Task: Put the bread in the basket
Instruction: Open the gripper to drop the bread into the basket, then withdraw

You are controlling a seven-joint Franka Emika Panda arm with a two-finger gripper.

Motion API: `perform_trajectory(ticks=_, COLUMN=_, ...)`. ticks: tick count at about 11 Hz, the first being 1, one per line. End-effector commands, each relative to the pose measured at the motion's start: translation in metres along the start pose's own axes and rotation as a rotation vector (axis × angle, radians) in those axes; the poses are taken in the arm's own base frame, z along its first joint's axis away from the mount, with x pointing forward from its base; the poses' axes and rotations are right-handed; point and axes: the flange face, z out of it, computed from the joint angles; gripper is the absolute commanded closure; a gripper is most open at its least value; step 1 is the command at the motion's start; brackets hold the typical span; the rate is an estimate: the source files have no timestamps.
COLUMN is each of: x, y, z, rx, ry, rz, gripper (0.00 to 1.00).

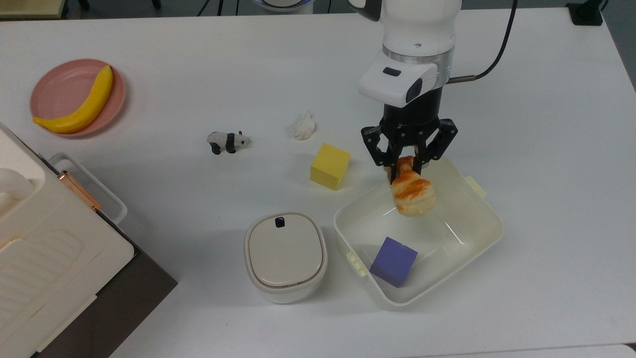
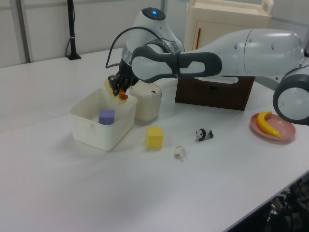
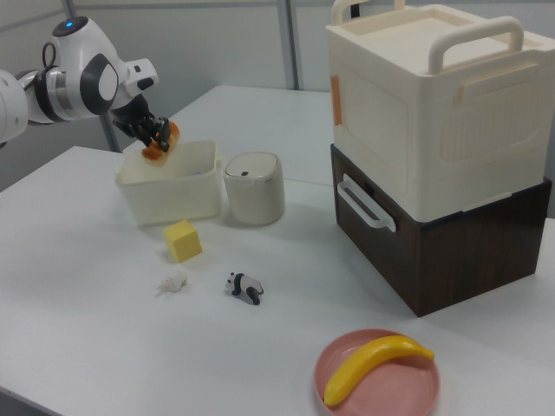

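Observation:
The bread, a small loaf with a glossy orange-brown top, hangs from my gripper, which is opening at its upper end. It is in the air above the open basket, over the basket's part nearest the arm. The basket is a cream-white rectangular tub holding a purple cube. In the left view the bread sits just above the basket's far rim, with the gripper over it. From the right view, the bread shows above the basket at its left end.
A yellow cube, a white lump and a toy panda lie on the table on the top view's left of the basket. A lidded white pot stands beside it. A banana on a pink plate and a cream-and-brown case are farther left.

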Motion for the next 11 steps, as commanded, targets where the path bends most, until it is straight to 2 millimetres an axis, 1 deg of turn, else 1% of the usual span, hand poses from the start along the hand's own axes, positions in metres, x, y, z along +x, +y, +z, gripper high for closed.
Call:
perform_trajectory(ticks=1, x=-0.001, y=0.002, z=-0.002, rx=-0.012, ry=0.015, rz=-0.019, gripper=0.24)
perform_trajectory(ticks=2, x=0.000, y=0.003, z=-0.003, rx=-0.013, ry=0.017, rz=-0.019, gripper=0.20)
perform_trajectory(ticks=3, x=0.000, y=0.010, z=-0.002, rx=-0.017, ry=0.015, rz=-0.017, gripper=0.20)
perform_trajectory(ticks=4, x=0.000, y=0.020, z=-0.001, rx=-0.026, ry=0.007, rz=-0.011, gripper=0.20)
perform_trajectory(ticks=5, x=-0.003, y=0.030, z=0.002, rx=-0.035, ry=-0.011, rz=0.000, gripper=0.16)
perform_trajectory(ticks=6, x=-0.009, y=0.048, z=0.005, rx=-0.056, ry=-0.053, rz=0.015, gripper=0.09)
perform_trajectory(ticks=7, x=-0.016, y=0.065, z=0.003, rx=-0.077, ry=-0.101, rz=0.007, gripper=0.04)
perform_trajectory(ticks=8, x=-0.021, y=0.082, z=-0.005, rx=-0.098, ry=-0.158, rz=0.016, gripper=0.00)
perform_trajectory(ticks=9, x=-0.027, y=0.103, z=-0.015, rx=-0.124, ry=-0.224, rz=0.043, gripper=0.00)
perform_trajectory(ticks=10, x=-0.035, y=0.125, z=-0.029, rx=-0.147, ry=-0.278, rz=0.076, gripper=0.00)
perform_trajectory(ticks=11, x=-0.042, y=0.147, z=-0.048, rx=-0.165, ry=-0.305, rz=0.111, gripper=0.00)
